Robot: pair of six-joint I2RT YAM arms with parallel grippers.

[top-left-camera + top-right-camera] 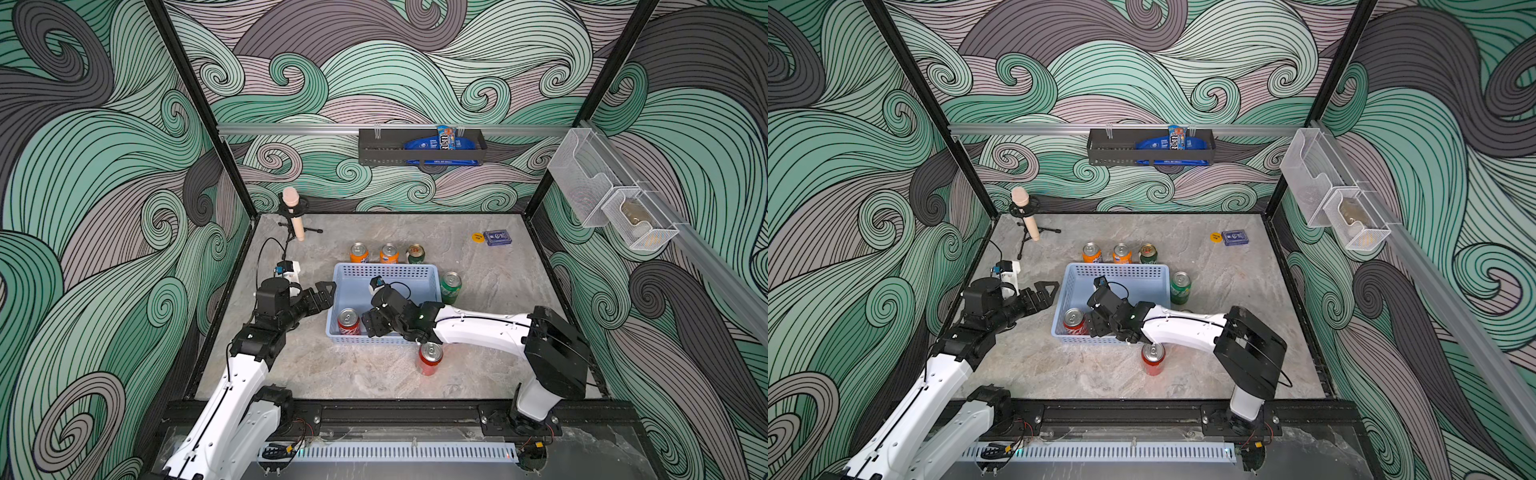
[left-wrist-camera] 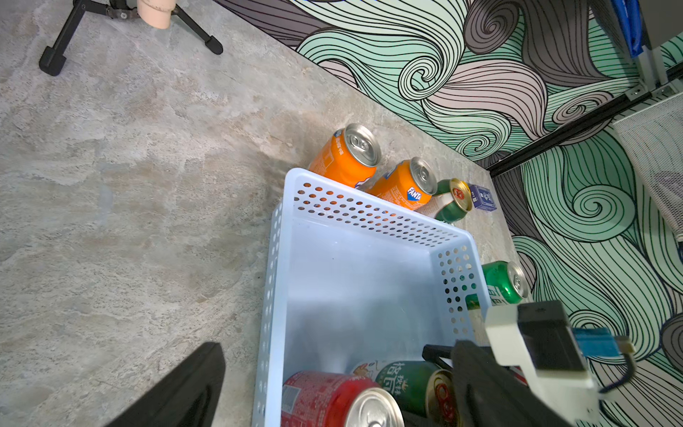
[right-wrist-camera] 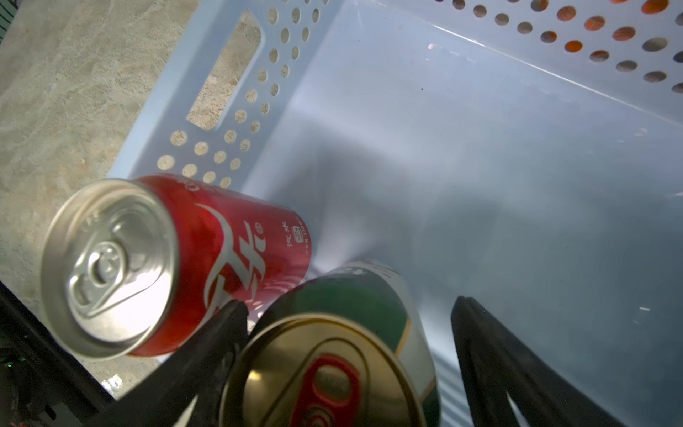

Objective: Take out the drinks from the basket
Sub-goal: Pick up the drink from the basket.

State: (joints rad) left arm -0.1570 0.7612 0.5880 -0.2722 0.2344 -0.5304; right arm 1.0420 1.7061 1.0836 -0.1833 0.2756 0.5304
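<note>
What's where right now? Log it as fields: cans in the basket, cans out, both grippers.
in basket: red cola can; gold-topped can
out, behind basket: two orange Fanta cans; second gold-topped can
out, right of basket: green can
out, in front: red can
right gripper: jaws open around the gold-topped can, gap on one side
left gripper: open, empty, beside basket

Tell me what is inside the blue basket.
A red can stands in the near left corner of the basket; beside it is a green gold-topped can, straddled by the right gripper. The right arm hides the near right corner.
</note>
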